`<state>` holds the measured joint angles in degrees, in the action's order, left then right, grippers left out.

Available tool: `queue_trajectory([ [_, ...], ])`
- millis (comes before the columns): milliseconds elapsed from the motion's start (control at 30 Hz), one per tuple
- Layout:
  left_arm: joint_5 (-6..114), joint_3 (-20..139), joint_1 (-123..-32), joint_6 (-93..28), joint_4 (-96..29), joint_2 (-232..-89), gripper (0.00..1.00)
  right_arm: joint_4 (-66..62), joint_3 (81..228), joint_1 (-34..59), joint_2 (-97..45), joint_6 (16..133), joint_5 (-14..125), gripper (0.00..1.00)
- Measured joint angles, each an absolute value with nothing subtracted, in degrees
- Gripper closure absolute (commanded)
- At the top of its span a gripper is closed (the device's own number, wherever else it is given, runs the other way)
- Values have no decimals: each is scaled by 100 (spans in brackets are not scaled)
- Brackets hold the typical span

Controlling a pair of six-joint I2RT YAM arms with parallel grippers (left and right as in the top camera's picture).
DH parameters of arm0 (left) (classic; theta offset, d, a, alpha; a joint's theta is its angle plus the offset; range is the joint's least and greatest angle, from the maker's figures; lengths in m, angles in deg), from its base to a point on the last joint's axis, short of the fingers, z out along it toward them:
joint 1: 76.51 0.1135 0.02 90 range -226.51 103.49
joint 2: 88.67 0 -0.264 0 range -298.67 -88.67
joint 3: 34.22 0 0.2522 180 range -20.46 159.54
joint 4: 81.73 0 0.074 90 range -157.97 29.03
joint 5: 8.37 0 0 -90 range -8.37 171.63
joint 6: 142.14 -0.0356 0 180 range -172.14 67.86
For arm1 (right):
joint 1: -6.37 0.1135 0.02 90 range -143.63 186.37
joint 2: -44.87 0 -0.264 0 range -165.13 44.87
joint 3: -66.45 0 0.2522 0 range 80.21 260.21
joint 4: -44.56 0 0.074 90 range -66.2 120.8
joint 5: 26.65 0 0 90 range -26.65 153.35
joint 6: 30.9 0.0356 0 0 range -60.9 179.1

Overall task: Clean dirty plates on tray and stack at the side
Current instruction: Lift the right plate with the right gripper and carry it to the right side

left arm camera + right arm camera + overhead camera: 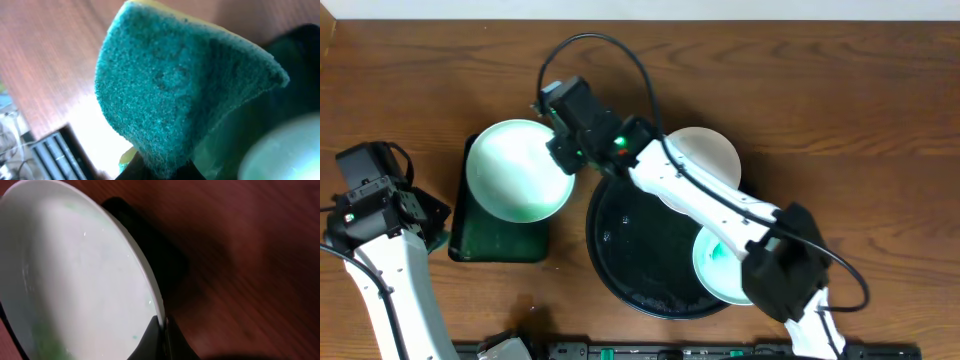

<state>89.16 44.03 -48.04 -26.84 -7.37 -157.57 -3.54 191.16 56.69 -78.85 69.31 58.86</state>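
My right gripper (560, 150) is shut on the rim of a white plate (517, 168) with faint teal smears and holds it over the dark-green rectangular tray (500, 240). The right wrist view shows the plate (75, 280) pinched at its edge by the gripper (163, 330). My left gripper (415, 205) is shut on a teal-green sponge (185, 85) at the far left. The round black tray (640, 250) holds a second plate (720, 265) with a teal smear. A third plate (705, 155) lies at the tray's far edge, partly under my right arm.
The dark-green rectangular tray (280, 95) lies left of the round tray. The brown wooden table (860, 120) spreads all around. Dark equipment (620, 350) lines the front edge.
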Motion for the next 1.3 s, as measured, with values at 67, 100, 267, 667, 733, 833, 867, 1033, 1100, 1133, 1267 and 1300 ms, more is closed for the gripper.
queue_trajectory([
  [67, 8728, 4403, -4804, -2767, -796, -15757, 93, -359, 19256, 5748, -8064, 6925, 5886, 99],
  [100, 8619, 4403, -4804, -2843, -811, -15757, 93, -344, 19333, 5783, -8178, 6921, 5882, 99],
  [267, 8184, 4403, -4802, -3147, -875, -15757, 93, -107, 19405, 5925, -8475, 6903, 5879, 99],
  [667, 7869, 4403, -4800, -3313, -927, -15757, 93, 404, 19494, 6296, -8602, 6162, 6498, 99],
  [733, 7854, 4403, -4800, -3313, -927, -15757, 93, 454, 19494, 6384, -8602, 5937, 6751, 99],
  [833, 7852, 4403, -4800, -3313, -927, -15757, 93, 550, 19494, 6530, -8602, 5539, 7243, 99],
  [867, 7854, 4403, -4800, -3313, -927, -15757, 93, 588, 19494, 6583, -8602, 5410, 7409, 99],
  [1033, 7849, 4403, -4800, -3313, -927, -15757, 93, 800, 19497, 6788, -8602, 4879, 8253, 99],
  [1100, 7852, 4403, -4800, -3313, -927, -15757, 93, 846, 19497, 6801, -8602, 4752, 8476, 99],
  [1133, 7852, 4403, -4800, -3313, -927, -15757, 93, 887, 19497, 6799, -8602, 4678, 8616, 99],
  [1267, 7852, 4403, -4800, -3313, -927, -15757, 93, 1071, 19497, 6795, -8602, 4379, 9173, 99],
  [1300, 7852, 4403, -4800, -3313, -927, -15757, 92, 1130, 19497, 6795, -8602, 4289, 9322, 99],
])
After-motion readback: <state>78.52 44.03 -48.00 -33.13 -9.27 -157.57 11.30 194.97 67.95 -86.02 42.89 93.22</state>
